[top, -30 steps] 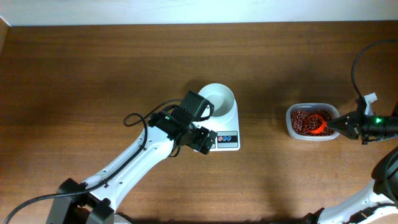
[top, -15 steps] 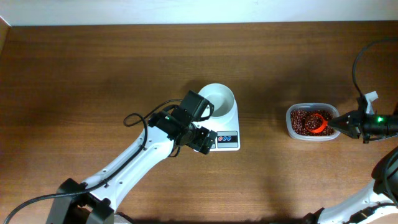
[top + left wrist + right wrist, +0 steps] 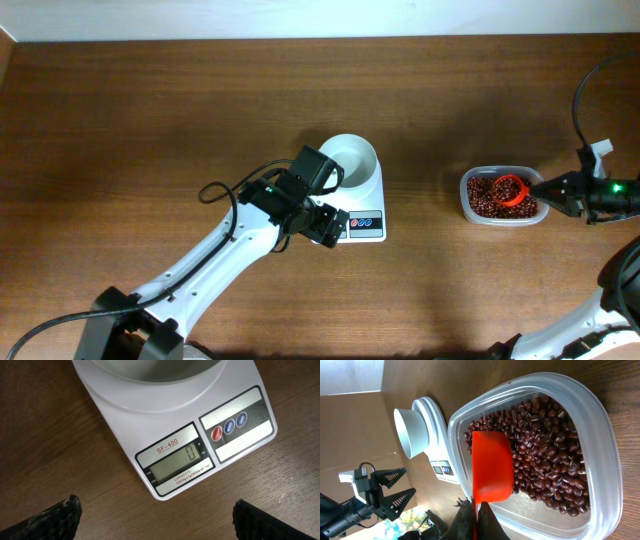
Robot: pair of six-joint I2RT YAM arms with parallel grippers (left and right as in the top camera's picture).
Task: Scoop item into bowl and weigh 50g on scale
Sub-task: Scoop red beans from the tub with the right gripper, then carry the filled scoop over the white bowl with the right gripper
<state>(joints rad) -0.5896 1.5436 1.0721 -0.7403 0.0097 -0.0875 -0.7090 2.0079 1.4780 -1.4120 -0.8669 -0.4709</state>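
Observation:
The white bowl (image 3: 352,161) stands on the white scale (image 3: 362,215) at the table's middle; the bowl looks empty. In the left wrist view the scale (image 3: 185,435) reads 0. My left gripper (image 3: 157,519) is open, hovering just in front of the scale's display. The dark red-brown beans (image 3: 485,196) lie in a clear plastic tub (image 3: 500,221) at the right. My right gripper (image 3: 476,510) is shut on the handle of a red scoop (image 3: 491,472), which is above the beans (image 3: 545,460); the scoop shows its underside. The bowl also shows in the right wrist view (image 3: 410,432).
The clear tub (image 3: 600,435) sits near the right table edge. A pale wall strip runs along the far edge of the table (image 3: 150,120). My left arm crosses the lower left of the table.
The red scoop has lifted and shifted a little farther back over the beans, and my right gripper has drawn slightly right. The left arm has not moved.

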